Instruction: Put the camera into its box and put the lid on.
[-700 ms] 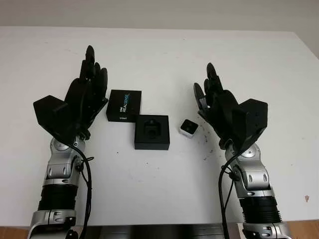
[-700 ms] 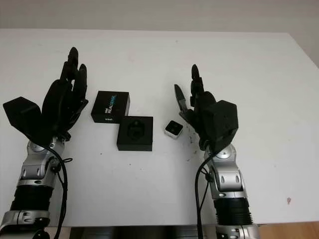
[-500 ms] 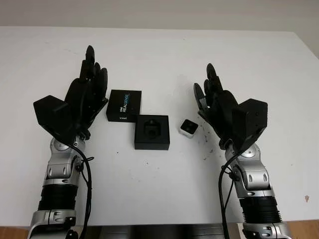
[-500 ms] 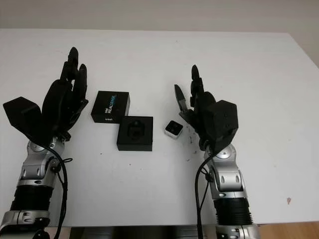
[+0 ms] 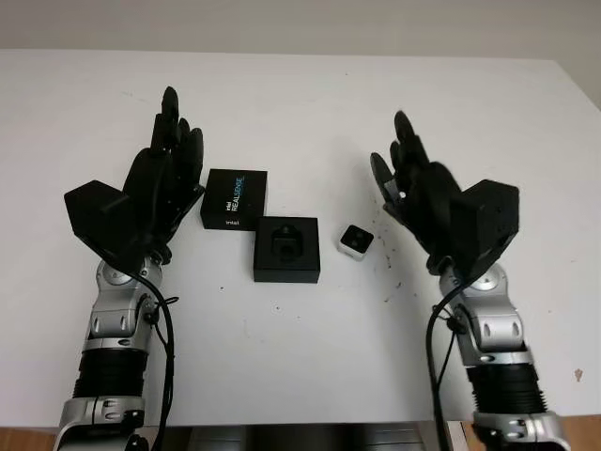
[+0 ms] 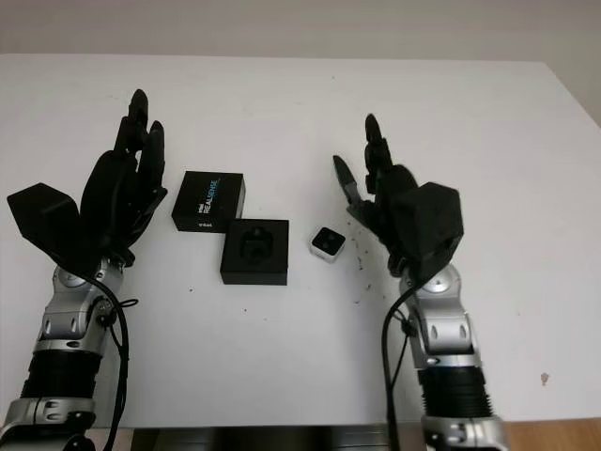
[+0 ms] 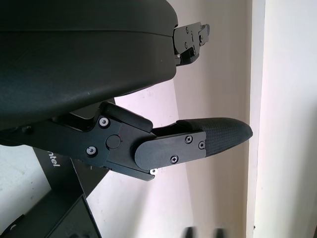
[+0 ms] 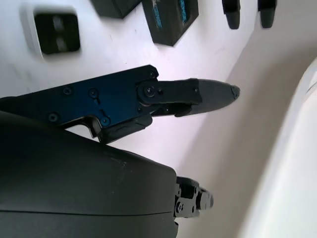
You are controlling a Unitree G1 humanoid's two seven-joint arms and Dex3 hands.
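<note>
While camera (image 5: pixel 354 241) sits beside box (image 5: pixel 286 249), right hand (image 5: pixel 413 183) open.

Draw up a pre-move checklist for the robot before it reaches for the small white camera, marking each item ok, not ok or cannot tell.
1. Small white square camera lies free on the white table, beside the box: ok.
2. Open black box base shows its moulded recess facing up, nothing in it: ok.
3. Black printed lid lies off the base, behind it: ok.
4. Right hand is open, raised near the camera: ok.
5. Left hand is open, beside the lid: ok.
6. Camera's facing suits the recess: cannot tell.
</note>
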